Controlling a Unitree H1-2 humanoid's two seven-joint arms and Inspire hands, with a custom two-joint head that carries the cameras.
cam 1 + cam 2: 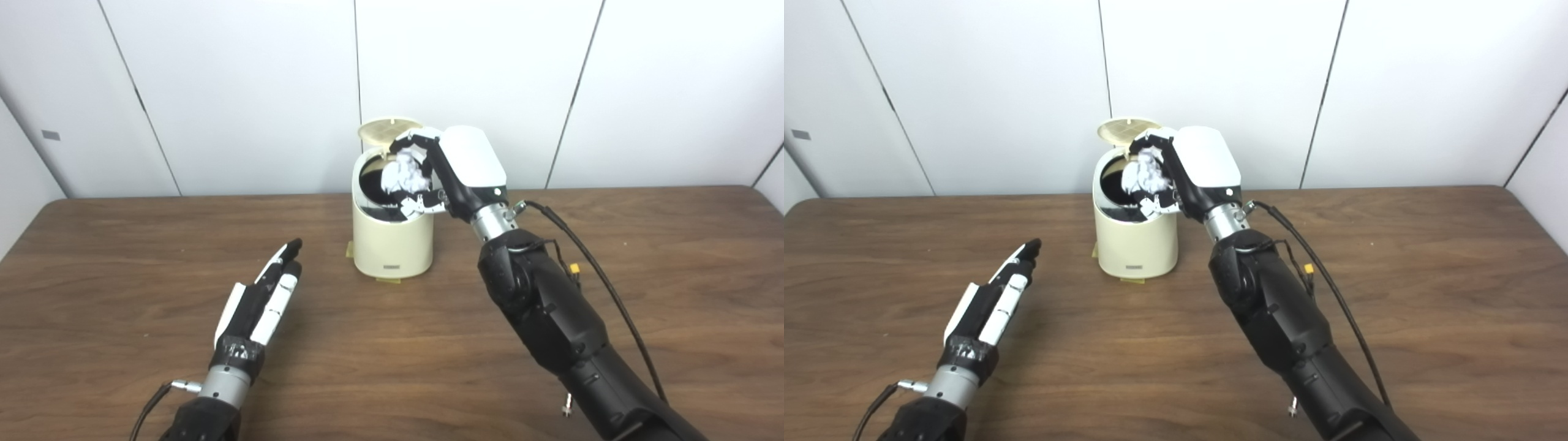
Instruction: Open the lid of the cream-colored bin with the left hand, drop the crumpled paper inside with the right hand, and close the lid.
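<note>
Nearest the viewer, the left hand [260, 303] lies low over the bench [122, 288], fingers straight, close together and pointing toward the bin; it holds nothing, and its shell alternates glossy white panels with matte black segments above a brushed metal wrist collar. The bench is dark brown wood-grain laminate with a smooth, faintly reflective surface and rounded far corners. To the right, the black, faceted right arm rises steeply from the bottom edge, a thin black cable [612, 294] looping alongside it. At mid-depth stands the cream-colored bin [392, 245], a smooth plastic cylinder with a rounded shoulder, a small dark label near its base and a dark interior. Its round lid [387, 128], ribbed on the underside, stands tipped up at the rear of the rim. The right hand [441, 174], with a rounded white back plate, is curled closed on the crumpled paper [403, 174], a white, irregularly creased wad held directly over the open mouth of the bin. Behind everything runs a wall [245, 92] of flat white panels divided by thin dark seams.
</note>
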